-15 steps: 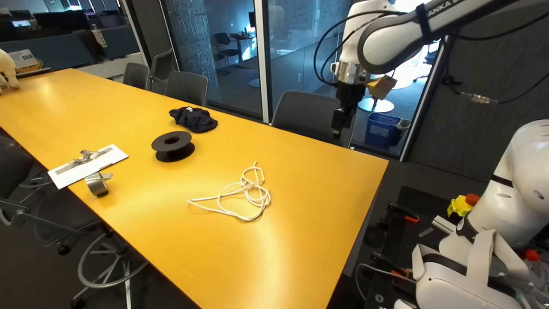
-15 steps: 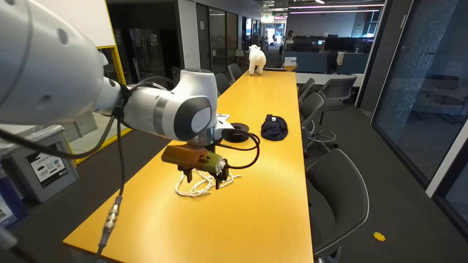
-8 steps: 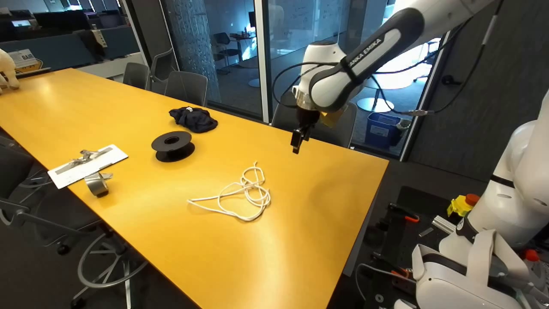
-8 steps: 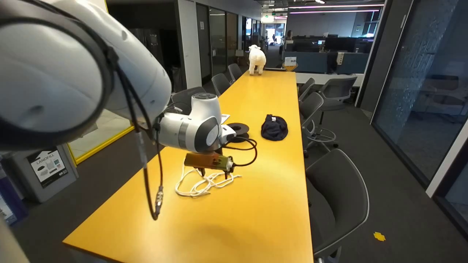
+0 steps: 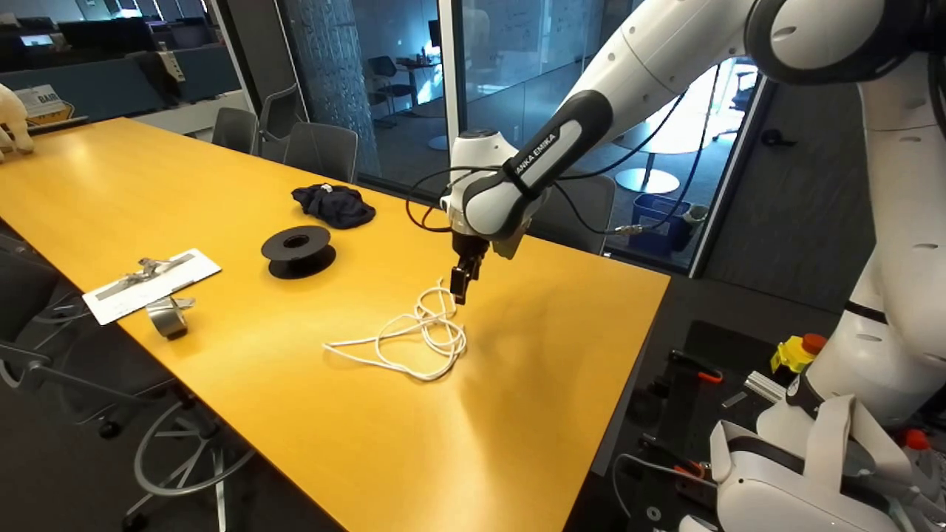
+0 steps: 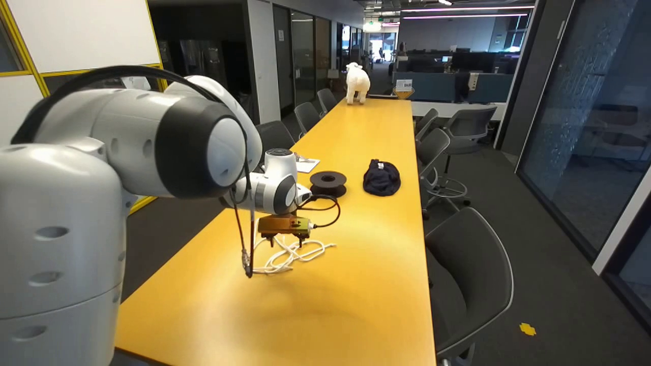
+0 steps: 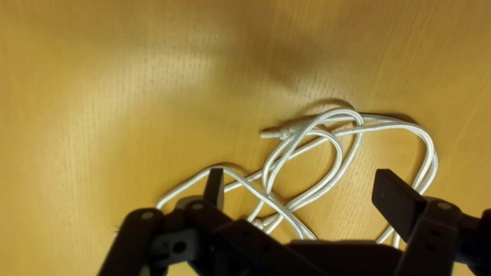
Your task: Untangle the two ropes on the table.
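Observation:
Two thin cream ropes (image 7: pixel 340 153) lie on the yellow table (image 5: pixel 517 428) as one tangle of crossing loops. A knotted end (image 7: pixel 284 134) shows on the far side of the loops in the wrist view. I cannot tell where one rope passes into the other. Above them hangs my gripper (image 7: pixel 300 174), open and holding nothing, its fingers wide apart with loops visible in the gap. Its black body hides the lower part of the tangle there. In both exterior views the gripper (image 6: pixel 286 243) is over the ropes (image 6: pixel 290 252), apart from the table.
Farther along the table stand a black spool (image 5: pixel 298 255) and a dark cap (image 5: pixel 334 205). A white clipboard (image 5: pixel 155 284) and a silver tape roll (image 5: pixel 167 318) lie by its long edge. Grey chairs (image 6: pixel 473 279) line the sides. A cable loop (image 6: pixel 248 264) hangs from my arm.
My arm has swung over the table and come down, bringing the gripper from the table's edge to above the ropes. The ropes have not moved, and the fingers have stayed apart.

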Motion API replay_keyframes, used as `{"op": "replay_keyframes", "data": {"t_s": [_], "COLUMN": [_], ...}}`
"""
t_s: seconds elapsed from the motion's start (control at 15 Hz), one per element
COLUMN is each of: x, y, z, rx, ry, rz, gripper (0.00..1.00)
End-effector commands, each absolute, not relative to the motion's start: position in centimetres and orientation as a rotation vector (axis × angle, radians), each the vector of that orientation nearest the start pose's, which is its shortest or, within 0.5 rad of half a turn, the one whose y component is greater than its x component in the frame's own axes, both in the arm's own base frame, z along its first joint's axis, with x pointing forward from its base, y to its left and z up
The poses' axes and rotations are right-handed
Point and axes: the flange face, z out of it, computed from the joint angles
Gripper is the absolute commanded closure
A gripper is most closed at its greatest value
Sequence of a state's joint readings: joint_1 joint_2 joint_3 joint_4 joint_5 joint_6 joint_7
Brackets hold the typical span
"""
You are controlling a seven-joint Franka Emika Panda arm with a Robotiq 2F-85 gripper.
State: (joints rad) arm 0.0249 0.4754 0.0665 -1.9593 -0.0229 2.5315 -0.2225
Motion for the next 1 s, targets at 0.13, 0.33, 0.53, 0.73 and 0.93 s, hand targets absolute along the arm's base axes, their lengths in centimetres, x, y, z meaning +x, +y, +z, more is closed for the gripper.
{"op": "replay_keyframes", "data": {"t_s": [0.13, 0.33, 0.53, 0.73, 0.93], "x": [66.2, 67.6, 69.2, 70.9, 72.3], "y": [9.3, 10.0, 10.7, 11.1, 11.1], "z": [21.1, 19.7, 18.4, 17.3, 16.4], "rx": [-3.080, -3.097, -3.107, -3.104, -3.104], "ry": [-0.692, -0.744, -0.771, -0.753, -0.731], "rz": [-0.119, -0.130, -0.165, -0.196, -0.213], "gripper": [0.00, 0.00, 0.00, 0.00, 0.00]}}
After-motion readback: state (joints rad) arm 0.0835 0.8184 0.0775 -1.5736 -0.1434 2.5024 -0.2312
